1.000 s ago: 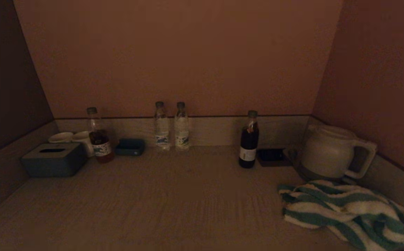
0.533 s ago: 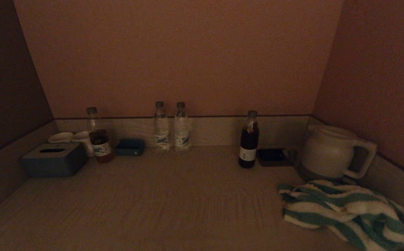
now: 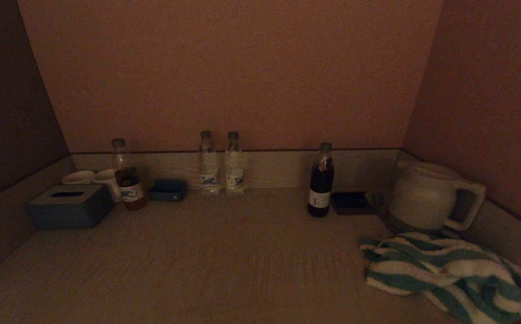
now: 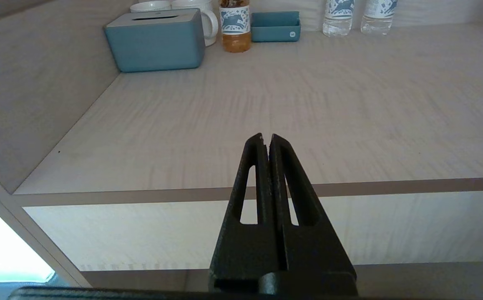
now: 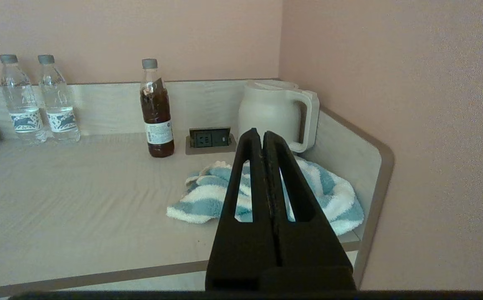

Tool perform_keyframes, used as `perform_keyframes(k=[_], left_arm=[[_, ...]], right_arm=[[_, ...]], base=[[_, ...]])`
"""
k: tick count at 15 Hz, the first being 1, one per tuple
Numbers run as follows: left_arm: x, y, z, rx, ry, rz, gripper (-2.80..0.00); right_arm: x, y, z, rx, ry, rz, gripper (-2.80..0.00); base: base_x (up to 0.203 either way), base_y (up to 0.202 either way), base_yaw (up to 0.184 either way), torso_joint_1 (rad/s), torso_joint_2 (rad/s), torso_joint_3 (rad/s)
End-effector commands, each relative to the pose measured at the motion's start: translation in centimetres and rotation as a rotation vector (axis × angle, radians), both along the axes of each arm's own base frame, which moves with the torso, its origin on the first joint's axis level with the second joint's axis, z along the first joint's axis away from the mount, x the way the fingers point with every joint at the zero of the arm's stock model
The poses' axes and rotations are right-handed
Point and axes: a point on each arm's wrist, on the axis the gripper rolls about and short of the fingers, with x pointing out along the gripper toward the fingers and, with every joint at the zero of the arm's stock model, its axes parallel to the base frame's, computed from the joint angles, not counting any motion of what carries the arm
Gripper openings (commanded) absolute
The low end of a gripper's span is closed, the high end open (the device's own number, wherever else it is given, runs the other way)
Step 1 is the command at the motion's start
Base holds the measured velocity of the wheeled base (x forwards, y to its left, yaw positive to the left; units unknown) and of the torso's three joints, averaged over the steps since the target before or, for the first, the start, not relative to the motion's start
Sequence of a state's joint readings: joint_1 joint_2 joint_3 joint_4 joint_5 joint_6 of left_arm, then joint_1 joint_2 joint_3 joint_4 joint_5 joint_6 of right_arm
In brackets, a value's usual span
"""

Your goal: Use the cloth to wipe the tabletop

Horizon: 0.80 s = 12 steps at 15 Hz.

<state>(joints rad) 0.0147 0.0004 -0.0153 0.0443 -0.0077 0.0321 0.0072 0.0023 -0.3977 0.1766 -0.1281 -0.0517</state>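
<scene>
A crumpled cloth (image 3: 449, 274) with blue-green and white stripes lies on the tabletop (image 3: 224, 256) at the front right corner, in front of the kettle; it also shows in the right wrist view (image 5: 208, 196). My right gripper (image 5: 262, 134) is shut and empty, held off the table's front edge, short of the cloth. My left gripper (image 4: 265, 136) is shut and empty, held off the front edge on the left side. Neither gripper shows in the head view.
A white kettle (image 3: 427, 195) stands at the back right beside a recessed socket (image 3: 350, 200). A dark bottle (image 3: 321, 180), two water bottles (image 3: 221, 163), a tea bottle (image 3: 128, 177), a small tray (image 3: 167, 189), cups (image 3: 92, 177) and a tissue box (image 3: 69, 204) line the back and left.
</scene>
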Motion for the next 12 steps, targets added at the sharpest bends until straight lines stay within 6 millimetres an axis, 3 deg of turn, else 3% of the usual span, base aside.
perform_keyframes(k=[1, 12], left_arm=[[0.0, 0.0, 0.0, 0.000, 0.000, -0.001, -2.80], [0.0, 0.0, 0.0, 0.000, 0.001, 0.001, -2.80]], right_arm=[[0.2, 0.0, -0.3, 0.000, 0.012, -0.002, -2.80], [1.0, 0.0, -1.4, 0.004, 0.042, -0.003, -2.80]], base=[[0.000, 0.000, 0.000, 0.000, 0.00, 0.000], [0.000, 0.000, 0.000, 0.000, 0.00, 0.000]])
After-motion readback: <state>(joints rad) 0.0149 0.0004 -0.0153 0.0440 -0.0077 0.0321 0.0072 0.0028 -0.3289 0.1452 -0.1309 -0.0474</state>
